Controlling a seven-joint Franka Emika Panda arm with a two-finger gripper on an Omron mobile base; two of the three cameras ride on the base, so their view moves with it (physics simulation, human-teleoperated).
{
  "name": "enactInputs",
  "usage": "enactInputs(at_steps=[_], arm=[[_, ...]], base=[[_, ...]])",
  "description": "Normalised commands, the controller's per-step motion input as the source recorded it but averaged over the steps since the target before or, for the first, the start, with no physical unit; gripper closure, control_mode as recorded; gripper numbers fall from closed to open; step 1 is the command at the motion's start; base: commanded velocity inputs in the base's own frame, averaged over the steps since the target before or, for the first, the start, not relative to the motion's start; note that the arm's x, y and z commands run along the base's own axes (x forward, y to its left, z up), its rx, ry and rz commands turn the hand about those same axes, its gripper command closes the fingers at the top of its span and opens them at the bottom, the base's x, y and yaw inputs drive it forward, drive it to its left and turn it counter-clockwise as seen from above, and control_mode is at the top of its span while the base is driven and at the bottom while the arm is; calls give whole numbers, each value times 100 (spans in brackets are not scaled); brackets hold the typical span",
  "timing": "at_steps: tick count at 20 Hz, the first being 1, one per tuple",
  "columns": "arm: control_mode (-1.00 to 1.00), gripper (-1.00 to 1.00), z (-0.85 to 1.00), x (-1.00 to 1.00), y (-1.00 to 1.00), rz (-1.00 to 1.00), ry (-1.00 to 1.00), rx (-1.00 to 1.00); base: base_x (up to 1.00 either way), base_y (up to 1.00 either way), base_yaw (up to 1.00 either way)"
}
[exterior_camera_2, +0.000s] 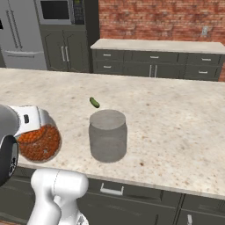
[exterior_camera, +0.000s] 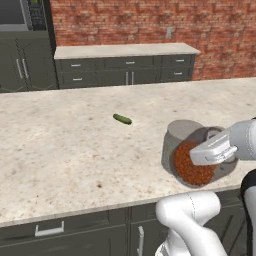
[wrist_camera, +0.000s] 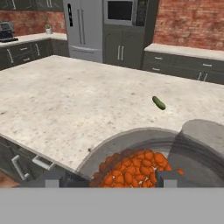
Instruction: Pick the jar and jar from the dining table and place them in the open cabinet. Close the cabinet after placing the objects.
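Observation:
The clear jar [exterior_camera: 192, 169] [exterior_camera_2: 39, 143] [wrist_camera: 131, 170] of orange-red grains is tilted near the front edge of the dining table [exterior_camera: 60, 145] [exterior_camera_2: 176, 114] [wrist_camera: 65, 100]. My gripper [exterior_camera: 202, 159] [exterior_camera_2: 34, 125] [wrist_camera: 111, 179] reaches over it from the front, one fingertip on each side of the jar. I cannot make out whether the fingertips touch the glass. The grey frosted jar [exterior_camera: 180, 131] [exterior_camera_2: 107, 136] [wrist_camera: 203, 135] stands upright right beside the other one. The open cabinet is out of view.
A small green pickle [exterior_camera: 122, 119] [exterior_camera_2: 94, 102] [wrist_camera: 159, 103] lies farther back on the table. Beyond the table are a low counter with drawers [exterior_camera: 125, 50] [exterior_camera_2: 158, 46], a brick wall, a microwave [exterior_camera_2: 55, 9] and a fridge [exterior_camera_2: 17, 30].

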Motion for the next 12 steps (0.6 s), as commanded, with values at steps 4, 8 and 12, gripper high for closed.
enactInputs(at_steps=[4,8,12], arm=[[-100,100,-15,-75,-6,0,0,0],[-100,100,0,18,0,0,0,5],[-100,100,0,62,-2,0,0,4]], base=[[0,0,0],[0,0,0],[0,0,0]])
